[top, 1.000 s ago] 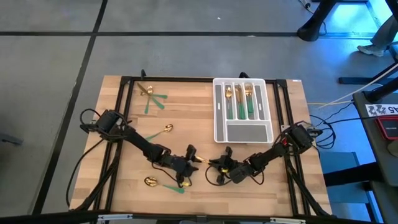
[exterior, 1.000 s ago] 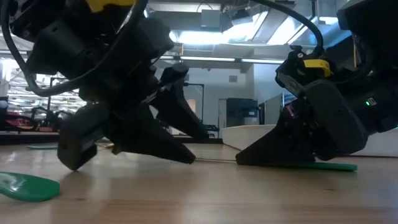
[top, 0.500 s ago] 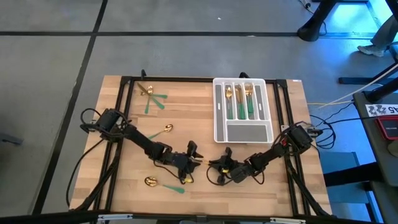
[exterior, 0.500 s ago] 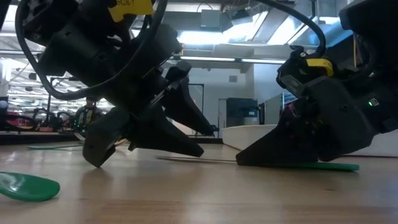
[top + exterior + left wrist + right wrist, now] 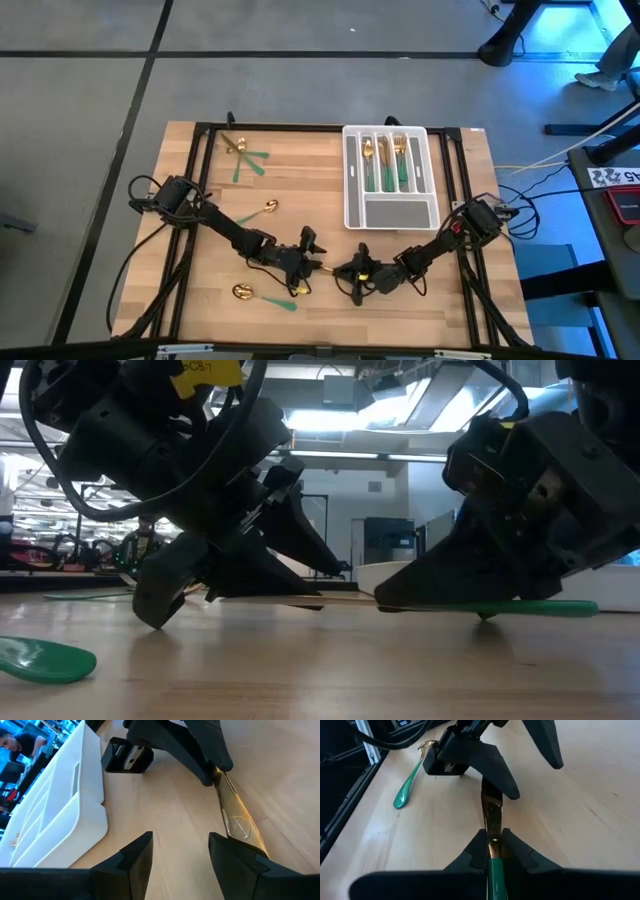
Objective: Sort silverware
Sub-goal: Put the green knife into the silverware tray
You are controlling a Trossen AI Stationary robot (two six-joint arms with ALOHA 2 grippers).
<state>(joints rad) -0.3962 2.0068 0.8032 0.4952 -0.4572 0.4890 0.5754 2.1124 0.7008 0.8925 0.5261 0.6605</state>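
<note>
A knife with a gold blade (image 5: pixel 492 812) and a green handle (image 5: pixel 535 608) is held near the table's front middle by my right gripper (image 5: pixel 351 273), which is shut on it. My left gripper (image 5: pixel 307 263) stands open at the blade's free end (image 5: pixel 239 824), which lies beside one of its fingers (image 5: pixel 242 860). The grey-white tray (image 5: pixel 352 205) at the far right holds several pieces of silverware. A loose spoon (image 5: pixel 268 208), a second spoon (image 5: pixel 243 292) and a crossed pile of mixed silverware lie on the left half of the table. My right gripper pinches the knife between its two fingers where the gold blade meets the green handle (image 5: pixel 492 831). The fingers come low from the table's right and lie along the knife. The knife lies about level, just above the table. My left gripper: I cannot tell whether its finger touches the blade's end.
The two grippers face each other, fingertips close together. A green-handled spoon (image 5: pixel 409 777) lies near the front edge behind my left gripper. Black frame rails (image 5: pixel 205 170) run along the table's sides. Bare wood lies between the grippers and the tray.
My right gripper has rolled and tipped its wrist. The knife's green handle, which lay on the table, now stands a little above it, and the knife has come level. The blade's free end has stayed at my left gripper.
</note>
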